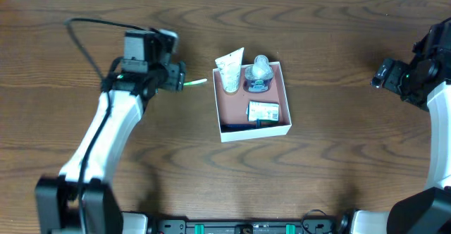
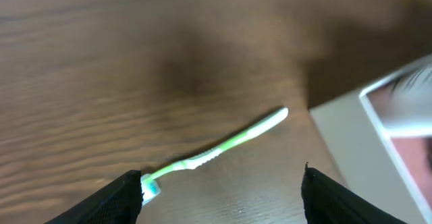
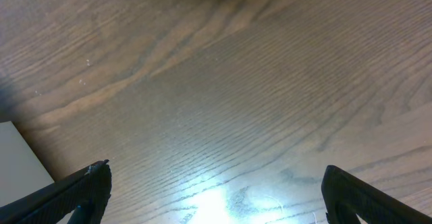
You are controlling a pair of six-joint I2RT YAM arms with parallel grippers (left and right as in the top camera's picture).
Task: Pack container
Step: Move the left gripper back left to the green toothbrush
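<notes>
**Q:** Where is the container (image 1: 256, 130), and what does it hold?

**A:** The overhead view shows it near the middle of the tabletop (image 1: 338, 156), between the two arms. It is a shallow square white box with a reddish-brown floor. A white tube (image 1: 229, 72) leans in one far corner, its end reaching over the rim. Beside the tube stands a clear-topped item (image 1: 258, 75) on a dark base. A small printed packet (image 1: 263, 111) lies toward the near wall. A dark slim item (image 1: 238, 126) lies along that wall; its kind cannot be told.

**Q:** What lies outside the box?

**A:** A green-and-white toothbrush (image 1: 195, 83) lies flat on the wood, between the left pincer (image 1: 176, 75) and the container's wall, near both.

**Q:** How does the left pincer stand?

**A:** In the left wrist view its fingers are spread wide and grip nothing. The toothbrush's bristle end appears beside one fingertip in that image; whether they touch cannot be told.

**Q:** And the right pincer (image 1: 382, 75)?

**A:** It is well apart from the container, at the tabletop's far right. In its wrist view the fingers are also spread wide, with only bare wood between them.
</notes>
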